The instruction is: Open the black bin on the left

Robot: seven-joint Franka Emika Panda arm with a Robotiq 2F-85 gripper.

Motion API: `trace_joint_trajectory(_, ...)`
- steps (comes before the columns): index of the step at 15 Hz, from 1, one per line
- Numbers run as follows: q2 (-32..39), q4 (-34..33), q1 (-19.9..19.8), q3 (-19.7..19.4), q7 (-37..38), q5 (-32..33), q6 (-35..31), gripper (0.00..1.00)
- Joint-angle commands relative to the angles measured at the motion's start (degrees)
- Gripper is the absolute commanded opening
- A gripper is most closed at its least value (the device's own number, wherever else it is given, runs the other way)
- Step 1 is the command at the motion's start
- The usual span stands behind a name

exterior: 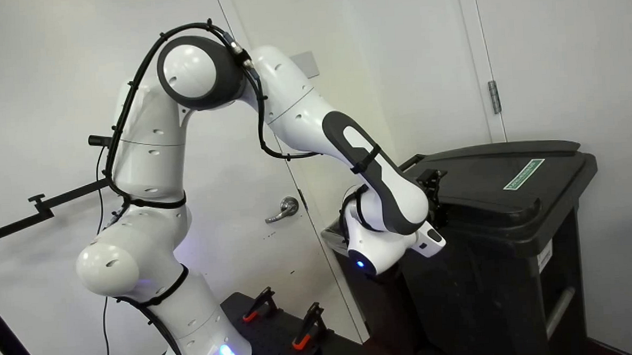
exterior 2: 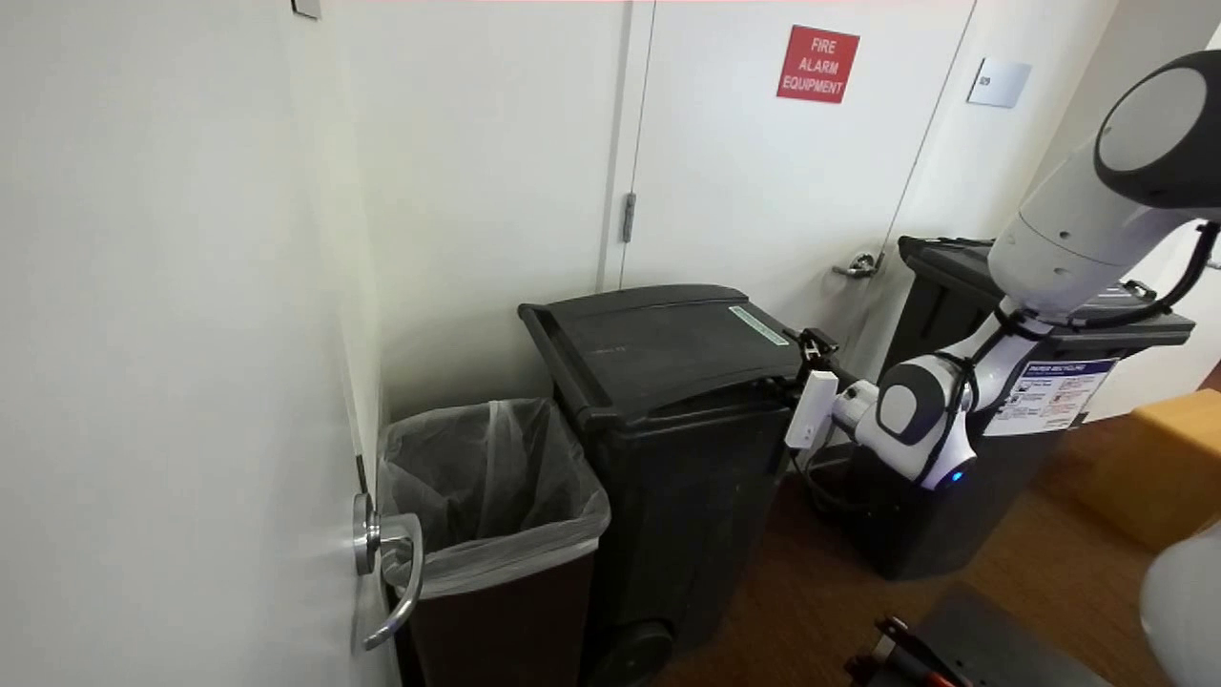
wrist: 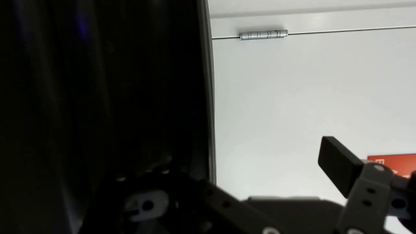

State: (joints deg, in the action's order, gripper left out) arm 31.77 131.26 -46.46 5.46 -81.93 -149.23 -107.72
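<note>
The black bin [exterior: 476, 293] stands upright at the right in an exterior view and near the middle in an exterior view [exterior 2: 696, 515]. Its flat lid [exterior 2: 658, 348] lies down over the bin and bears a narrow pale green label [exterior: 524, 174]. My gripper [exterior: 434, 193] is at the lid's front corner; it also shows there in an exterior view [exterior 2: 806, 358]. In the wrist view my gripper [wrist: 260, 165] is open, its fingers wide apart. One finger overlaps the dark bin surface [wrist: 130, 81] at left; its tip is lost in the dark. I cannot tell whether it touches.
A brown trash can with a clear liner [exterior 2: 496, 563] stands beside the bin. Another black bin with a paper recycling sign [exterior 2: 1049, 396] stands behind my wrist. A yellow-brown box [exterior 2: 1164, 458] is at the right. A door handle [exterior 2: 405, 572] juts out. Clamps [exterior: 312, 324] sit by my base.
</note>
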Motion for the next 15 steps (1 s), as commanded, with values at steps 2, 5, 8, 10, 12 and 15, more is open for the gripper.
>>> trace_joint_trajectory(2,-0.5,-1.3,0.8,1.1,-1.0,0.0,-1.9,1.00)
trace_joint_trajectory(5,-0.6,-1.2,0.9,1.2,-1.1,0.0,-2.2,0.74)
trace_joint_trajectory(8,-0.7,-0.7,1.1,1.1,-1.7,0.1,-2.5,0.51)
trace_joint_trajectory(10,-0.6,-0.6,1.5,0.9,-1.9,0.2,-2.7,0.36)
trace_joint_trajectory(12,-0.2,-0.8,1.6,0.9,-2.5,0.7,-2.6,0.23)
trace_joint_trajectory(15,0.5,-1.3,1.7,0.7,-3.2,1.2,-2.6,0.00)
